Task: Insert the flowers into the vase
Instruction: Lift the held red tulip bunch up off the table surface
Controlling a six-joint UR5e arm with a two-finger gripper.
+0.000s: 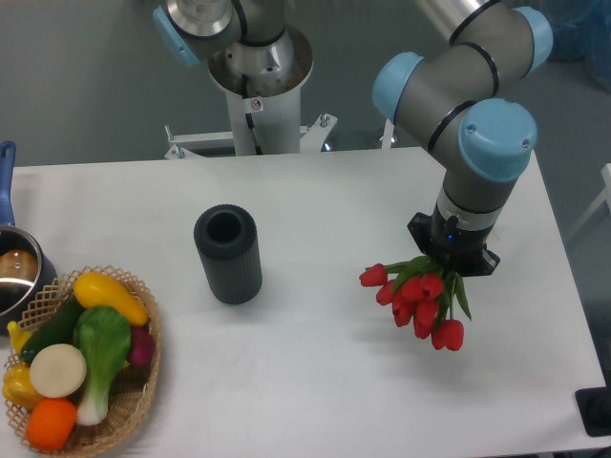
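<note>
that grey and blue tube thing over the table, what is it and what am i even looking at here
That is a robot arm: grey tubes linked by blue-capped joints. Its base stands behind the table, and there is only one picture, taken by a fixed camera looking down from above the front.

At the arm's tip is a gripper, seen from above, with its two fingers partly hidden by flowers. A bunch of red tulips, the flowers, hangs out from under it above the white table, so it appears to hold them, probably by the stems.

To the left stands the vase, a dark ribbed cylinder with an open, empty mouth. The flowers are not in it yet.

At the far left sit a wicker basket of toy vegetables and part of a metal pot with a blue handle.
</note>
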